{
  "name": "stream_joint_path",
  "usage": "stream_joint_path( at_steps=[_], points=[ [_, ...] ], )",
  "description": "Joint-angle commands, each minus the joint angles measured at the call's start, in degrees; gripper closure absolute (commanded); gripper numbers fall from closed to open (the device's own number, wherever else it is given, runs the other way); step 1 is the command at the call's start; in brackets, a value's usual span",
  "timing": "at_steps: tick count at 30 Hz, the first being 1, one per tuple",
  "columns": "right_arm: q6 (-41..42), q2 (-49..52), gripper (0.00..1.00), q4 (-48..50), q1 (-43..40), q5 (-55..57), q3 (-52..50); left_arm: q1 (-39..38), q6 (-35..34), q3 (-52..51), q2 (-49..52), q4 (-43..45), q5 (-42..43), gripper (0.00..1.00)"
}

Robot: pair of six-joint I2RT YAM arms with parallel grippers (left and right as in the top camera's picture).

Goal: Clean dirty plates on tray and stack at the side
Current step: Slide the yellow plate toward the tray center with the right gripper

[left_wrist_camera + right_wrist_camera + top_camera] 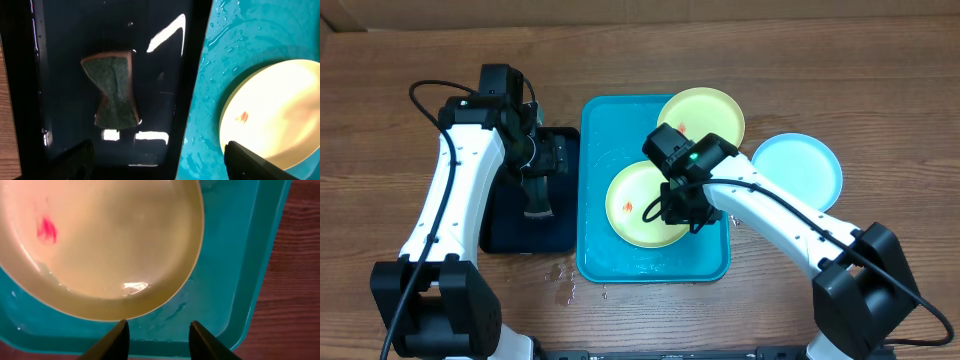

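Note:
A pale yellow-green plate (638, 205) with a red smear lies in the wet turquoise tray (600, 140); it shows in the left wrist view (275, 110) and the right wrist view (100, 240). A second yellow-green plate (705, 115) with a smear rests on the tray's far right corner. A light blue plate (800, 170) lies on the table right of the tray. My right gripper (157, 330) is open and empty, just above the near plate's right rim (688, 212). My left gripper (160, 160) is open and empty above the black tray, near a sponge (116, 90).
A narrow black tray (535, 190) with water stands left of the turquoise tray, and the green-and-brown sponge (537, 195) lies in it. Water drops (565, 285) are on the wooden table at the tray's front left corner.

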Motion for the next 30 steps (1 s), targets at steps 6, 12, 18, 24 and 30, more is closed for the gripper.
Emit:
stream_joint_path(
  at_steps=[6, 12, 18, 24, 30],
  points=[
    [4.66, -1.18, 0.60, 9.31, -0.26, 3.72, -7.10, -0.37, -1.05, -0.57, 0.90, 0.17, -0.61, 0.16],
    [9.27, -1.18, 0.61, 14.80, -0.48, 8.57, -11.06, -0.37, -1.05, -0.57, 0.90, 0.15, -0.59, 0.16],
    [9.86, -1.16, 0.73, 15.10, -1.55, 8.52, -11.47, -0.37, -1.07, -0.59, 0.90, -0.11, -0.59, 0.16],
    [12.07, -1.07, 0.77, 15.13, -1.64, 8.55, -11.63, -0.37, -1.05, -0.59, 0.90, -0.07, -0.59, 0.16],
    [12.26, -1.07, 0.80, 17.59, -1.64, 8.52, -13.86, -0.39, -1.07, -0.59, 0.90, -0.35, -0.59, 0.16]
  ],
)
